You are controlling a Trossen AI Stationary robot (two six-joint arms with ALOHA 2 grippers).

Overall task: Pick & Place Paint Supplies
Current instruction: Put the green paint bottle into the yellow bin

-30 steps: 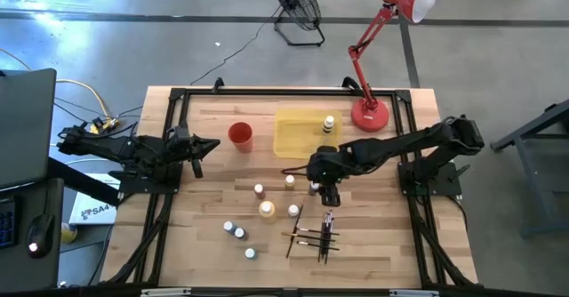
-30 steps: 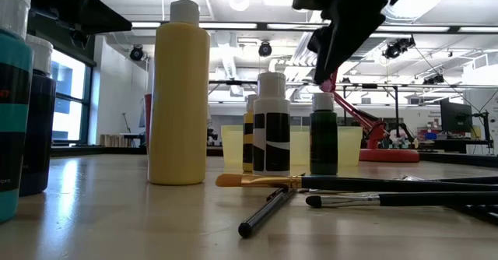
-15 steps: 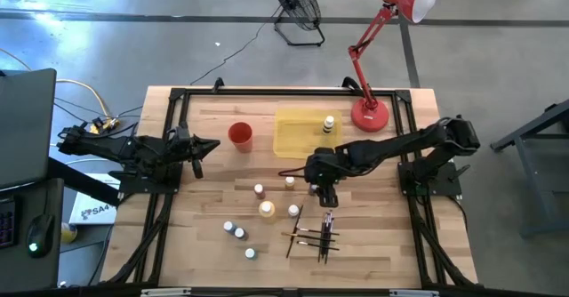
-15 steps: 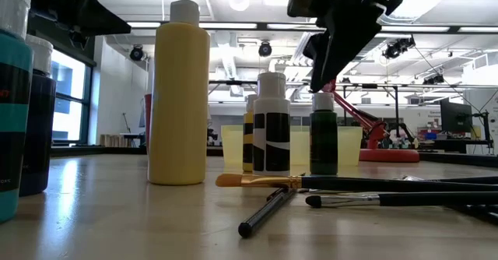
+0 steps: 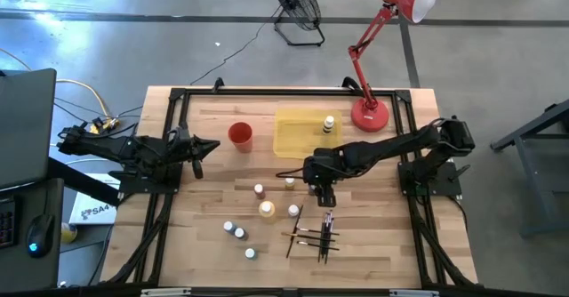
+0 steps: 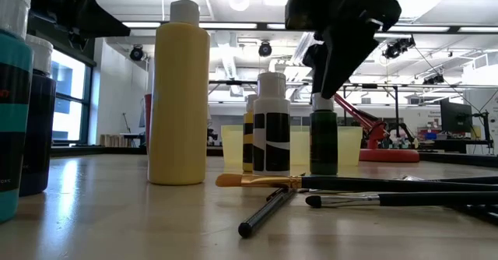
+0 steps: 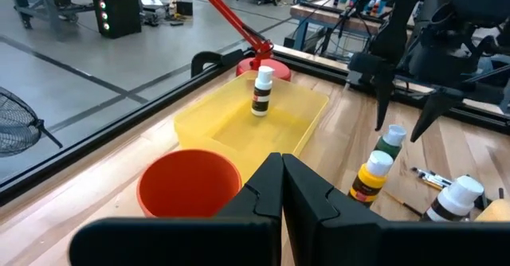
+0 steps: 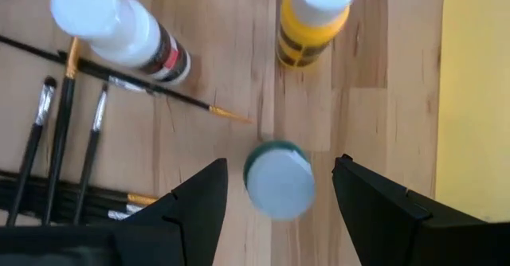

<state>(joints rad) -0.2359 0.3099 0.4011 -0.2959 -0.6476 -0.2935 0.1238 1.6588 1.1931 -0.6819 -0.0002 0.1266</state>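
Note:
A dark green bottle with a white cap [image 8: 279, 182] stands upright on the wood, also seen in the low view [image 6: 324, 143]. My right gripper [image 8: 280, 161] hangs open just over it, pointing steeply down, one finger on either side of the cap, touching nothing. Several more small bottles [image 5: 267, 209] stand to its left and nearer. Several thin brushes [image 5: 316, 235] lie flat near the front. One bottle [image 5: 329, 124] stands in the yellow tray [image 5: 293, 135]. My left gripper [image 5: 209, 146] waits shut at the table's left, near the red cup [image 5: 240, 135].
A red desk lamp [image 5: 369, 115] stands at the far right, beside the tray. A yellow-bodied bottle [image 8: 315, 19] and a white one with a dark label [image 8: 119, 31] stand close to the green bottle. A black frame [image 5: 178, 97] runs around the tabletop.
My right gripper has sunk a little toward the green bottle, and its fingertips now reach down to the cap's level. It has stayed open. The bottles and brushes have not moved.

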